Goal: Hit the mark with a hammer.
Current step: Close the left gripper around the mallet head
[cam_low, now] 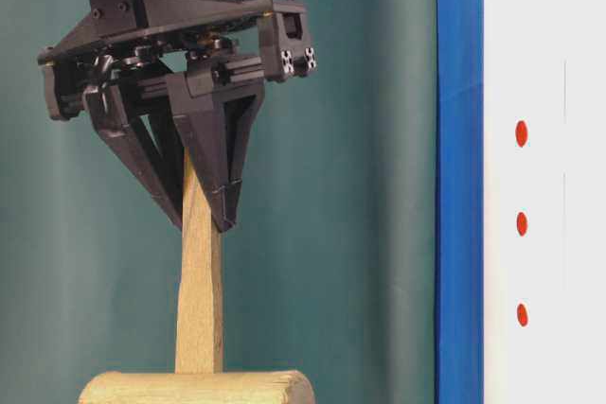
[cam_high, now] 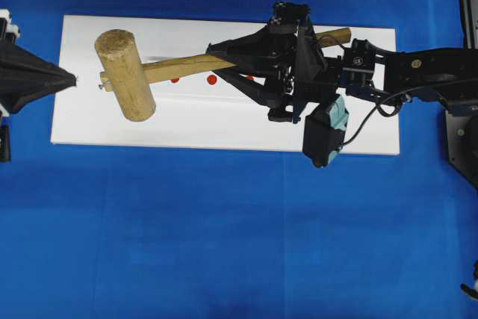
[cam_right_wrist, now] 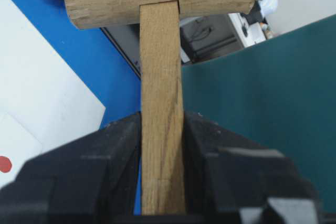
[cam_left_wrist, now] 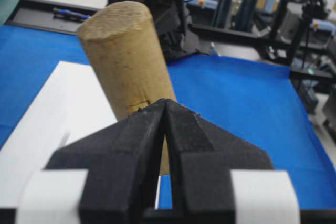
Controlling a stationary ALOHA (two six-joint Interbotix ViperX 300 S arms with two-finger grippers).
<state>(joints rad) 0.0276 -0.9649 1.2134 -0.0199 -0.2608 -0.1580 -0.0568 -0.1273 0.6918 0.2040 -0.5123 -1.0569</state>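
Note:
The hammer (cam_high: 125,74) is a light wooden mallet, held off the white board (cam_high: 112,125) with its head over the board's left part. My right gripper (cam_high: 224,60) is shut on the flat handle (cam_right_wrist: 161,103), gripping it about midway. At table level, the handle (cam_low: 199,281) runs between the black fingers down to the head. Three red marks lie in a row on the board; the middle mark (cam_high: 212,79) shows just beside the handle. My left gripper (cam_high: 75,78) sits at the board's left edge, shut and empty, its tips (cam_left_wrist: 165,103) close to the hammer head (cam_left_wrist: 126,61).
The board lies on a blue cloth (cam_high: 224,244). The right arm (cam_high: 418,65) reaches in from the right, its wrist camera (cam_high: 326,132) hanging over the board's near edge. A teal backdrop (cam_low: 360,186) stands behind.

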